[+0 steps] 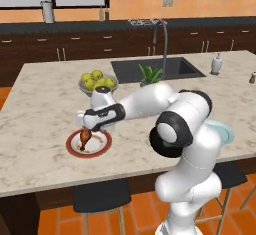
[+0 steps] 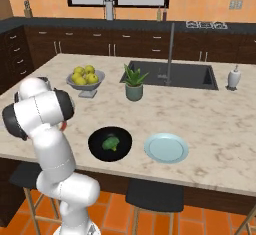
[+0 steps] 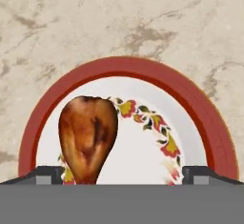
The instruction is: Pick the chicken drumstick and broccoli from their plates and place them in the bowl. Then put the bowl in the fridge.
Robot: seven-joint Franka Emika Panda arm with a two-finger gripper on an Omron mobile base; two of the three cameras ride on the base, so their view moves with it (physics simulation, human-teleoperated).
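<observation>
— Where are you hanging now?

— My jaws (image 1: pixel 84 127) are standing wide and released, grasping nothing, just above the chicken drumstick (image 3: pixel 87 139) on the red-rimmed plate (image 3: pixel 209 123), near the left edge of the marble surface (image 1: pixel 40 114).

— And the broccoli?

— The broccoli (image 2: pixel 111 143) is lying in the black bowl (image 2: pixel 125 151), beside the pale blue plate (image 2: pixel 166 147).

— Any advice?

— I'm judging the drumstick's glossy, rounded meat slippery, so I'm aiming to straddle its thick, bulging part squarely before closing.

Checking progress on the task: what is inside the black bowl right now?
The black bowl holds the broccoli. The bowl's floor beneath it is covered. The chicken drumstick lies on the red-rimmed plate.
</observation>
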